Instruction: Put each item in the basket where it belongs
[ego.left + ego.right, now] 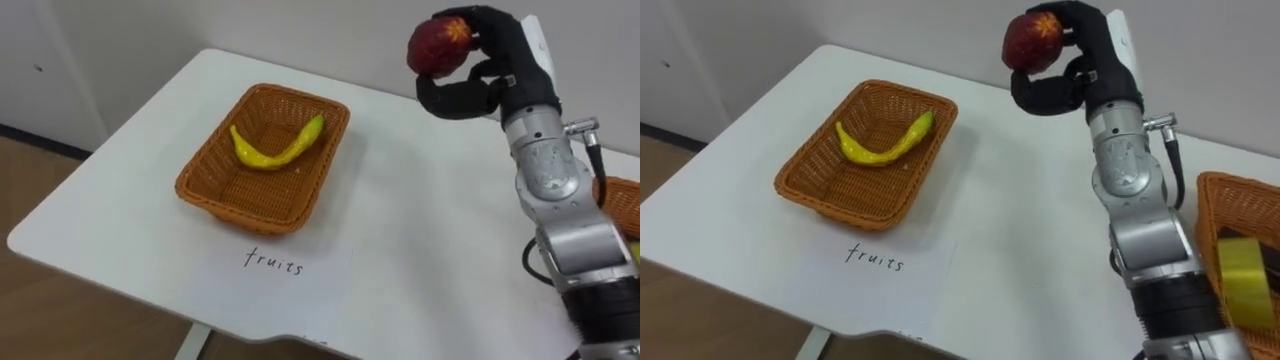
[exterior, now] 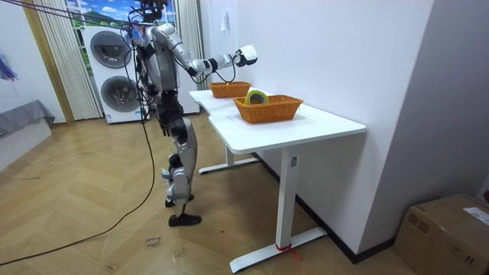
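White desk point(image 2: 321, 124); parquet point(image 2: 92, 198) (washers point(image 2: 114, 72), seemingly stacked).

Basket point(image 1: 250, 212): woven wicker, rough, ribbed.
Banana point(image 1: 270, 152): smooth skin, slight sheen.
Surface point(image 1: 420, 200): smooth, matt white.
Label sheet point(image 1: 275, 290): plain matt paper.
My right robot hand point(image 1: 480, 70): matt black plastic.
Red fruit point(image 1: 438, 45): dull, mottled skin.

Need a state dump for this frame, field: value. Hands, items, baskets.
right hand: shut on red fruit, raised over the table, right of the fruit basket
red fruit: held, not yet in a basket
fruit basket: holds a banana; paper label in front of it
second basket: at the robot's right, holds a tape roll
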Motion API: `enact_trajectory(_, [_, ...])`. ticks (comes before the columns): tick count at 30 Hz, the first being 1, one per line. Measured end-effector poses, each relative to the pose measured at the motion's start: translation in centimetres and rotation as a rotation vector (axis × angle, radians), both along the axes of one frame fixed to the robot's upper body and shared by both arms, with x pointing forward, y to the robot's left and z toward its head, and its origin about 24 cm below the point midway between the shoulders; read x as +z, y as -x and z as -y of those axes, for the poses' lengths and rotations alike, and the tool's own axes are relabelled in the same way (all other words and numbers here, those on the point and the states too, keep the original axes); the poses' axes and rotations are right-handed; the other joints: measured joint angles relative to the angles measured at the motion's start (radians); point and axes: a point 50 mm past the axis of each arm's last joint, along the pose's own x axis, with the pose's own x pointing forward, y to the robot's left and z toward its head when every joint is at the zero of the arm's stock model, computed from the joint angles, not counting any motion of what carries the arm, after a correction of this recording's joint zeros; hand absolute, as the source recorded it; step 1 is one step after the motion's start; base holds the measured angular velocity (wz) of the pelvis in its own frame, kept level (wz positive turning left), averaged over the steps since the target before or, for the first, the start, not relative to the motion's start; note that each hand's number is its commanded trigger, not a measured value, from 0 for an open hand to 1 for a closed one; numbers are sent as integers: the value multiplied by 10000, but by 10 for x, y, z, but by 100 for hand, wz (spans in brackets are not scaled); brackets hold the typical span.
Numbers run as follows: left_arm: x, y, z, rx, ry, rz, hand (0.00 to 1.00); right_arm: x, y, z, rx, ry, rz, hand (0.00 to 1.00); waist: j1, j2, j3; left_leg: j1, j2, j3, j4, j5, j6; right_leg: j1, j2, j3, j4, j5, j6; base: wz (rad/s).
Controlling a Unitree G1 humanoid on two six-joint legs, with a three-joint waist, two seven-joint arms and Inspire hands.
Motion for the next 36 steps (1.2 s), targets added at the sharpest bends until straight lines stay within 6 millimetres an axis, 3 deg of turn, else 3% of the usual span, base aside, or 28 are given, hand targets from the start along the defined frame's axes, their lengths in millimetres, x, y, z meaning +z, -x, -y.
enact_trajectory(5, [-1,2,0,19,32,-175,0,-6,0,-16,618,527,-313,100,223,-147,-30,-19,-2,-83,23,0,0,3,-2,-123,1,-1,1,7])
enact_trajectory(14, [-1,1,1,-110,163,-170,0,-15,2,-36,1471,1125,-710,100,622,-289,49,-146,-17,-273,35,-2,-2,6,-11,-285,0,-5,9,7])
enact_trajectory(18, [-1,1,2,-180,161,-214,0,-18,4,-45,1791,1319,-845,100,781,-297,47,-155,-12,-278,44,-3,-4,1,-14,-349,-1,-6,10,0])
enact_trajectory(28, [2,-6,-1,-593,-66,-20,0,-23,5,-53,2255,1754,-1197,100,999,-309,55,-151,-15,-283,99,-3,-4,53,-12,-267,-3,-7,11,0])
enact_trajectory(36, [2,-5,-3,-600,-51,-76,0,-40,9,-61,2959,2139,-2097,100,1100,-356,91,-327,-22,-309,259,-15,-13,-23,-13,-269,-4,-7,11,1])
